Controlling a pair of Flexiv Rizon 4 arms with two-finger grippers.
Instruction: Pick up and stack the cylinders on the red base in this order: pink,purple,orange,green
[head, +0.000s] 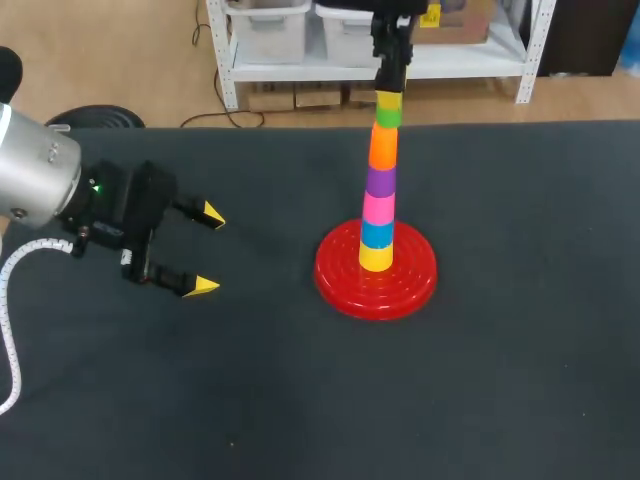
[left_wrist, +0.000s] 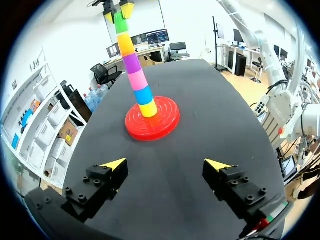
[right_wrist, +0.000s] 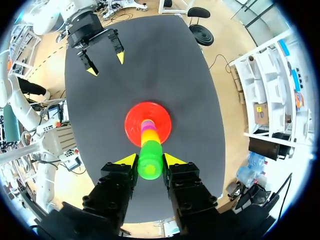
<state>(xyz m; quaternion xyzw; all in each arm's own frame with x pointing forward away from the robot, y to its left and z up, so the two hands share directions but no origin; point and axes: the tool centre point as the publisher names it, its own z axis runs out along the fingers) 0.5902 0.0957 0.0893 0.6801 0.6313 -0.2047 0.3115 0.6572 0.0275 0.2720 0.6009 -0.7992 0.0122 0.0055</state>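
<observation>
A red base (head: 340, 285) stands mid-table and carries a tall stack: yellow, blue, pink (head: 379, 207), purple (head: 380, 180), orange (head: 383, 146), then a green cylinder (head: 388, 116) on top. My right gripper (head: 389, 97) comes down from above and is shut on the green cylinder (right_wrist: 149, 169), with a yellow tip pressed to each side of it. In the right wrist view the right gripper (right_wrist: 150, 160) looks straight down the stack onto the base (right_wrist: 132, 120). My left gripper (head: 208, 250) hovers open and empty well to the left of the base.
Dark tabletop lies all round the base (left_wrist: 167, 117). In the left wrist view the stack leans ahead of my open left gripper (left_wrist: 166, 165), with the green cylinder (left_wrist: 120, 22) at its top. No other loose objects are on the table.
</observation>
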